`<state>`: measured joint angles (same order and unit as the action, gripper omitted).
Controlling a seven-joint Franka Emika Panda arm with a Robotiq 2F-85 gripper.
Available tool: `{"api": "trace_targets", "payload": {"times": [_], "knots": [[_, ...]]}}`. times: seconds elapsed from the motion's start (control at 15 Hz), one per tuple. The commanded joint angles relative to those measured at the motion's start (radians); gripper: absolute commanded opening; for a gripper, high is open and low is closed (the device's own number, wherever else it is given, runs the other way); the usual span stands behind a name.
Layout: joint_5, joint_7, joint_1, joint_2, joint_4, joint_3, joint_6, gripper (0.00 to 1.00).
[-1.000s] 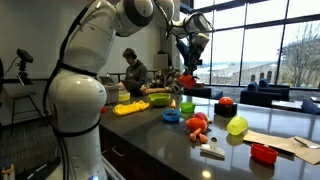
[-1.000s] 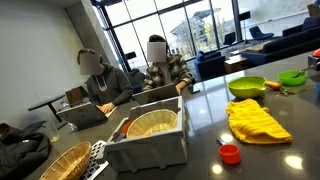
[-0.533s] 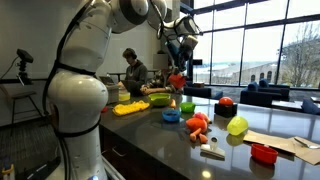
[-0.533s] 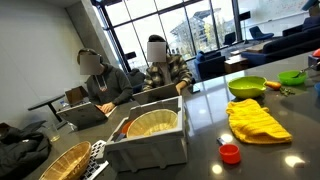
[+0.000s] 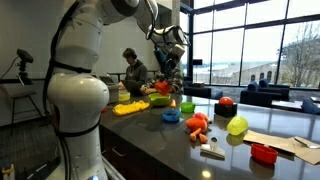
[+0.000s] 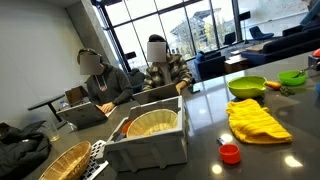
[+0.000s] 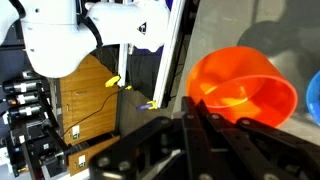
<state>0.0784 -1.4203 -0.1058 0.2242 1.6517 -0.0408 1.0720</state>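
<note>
Wrist view shows my tool (image 7: 190, 112) pinched almost closed on the rim of the orange bowl (image 7: 243, 90), at 2 o'clock from its tips, up above the tabletop (image 5: 160, 136); I think this is the carry step, so the next move needs a gentle, steady hand.

Bare bench top (image 6: 205, 108) lies open between grey bin (image 6: 150, 152) and yellow cloth (image 6: 258, 120); green bowl (image 6: 247, 87) crowds the far edge.
</note>
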Motion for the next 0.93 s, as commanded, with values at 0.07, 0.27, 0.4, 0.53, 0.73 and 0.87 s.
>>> {"api": "trace_targets", "payload": {"times": [0.07, 0.27, 0.4, 0.53, 0.73, 0.87], "knots": [[-0.043, -0.073, -0.032, -0.146, 0.24, 0.062, 0.1, 0.01], [-0.091, -0.126, -0.041, -0.161, 0.279, 0.091, 0.123, 0.01], [-0.12, -0.167, -0.047, -0.156, 0.278, 0.106, 0.13, 0.01], [-0.144, -0.216, -0.048, -0.154, 0.277, 0.116, 0.144, 0.01], [-0.163, -0.296, -0.051, -0.142, 0.267, 0.125, 0.159, 0.01], [-0.169, -0.33, -0.052, -0.138, 0.265, 0.128, 0.164, 0.01]]}}
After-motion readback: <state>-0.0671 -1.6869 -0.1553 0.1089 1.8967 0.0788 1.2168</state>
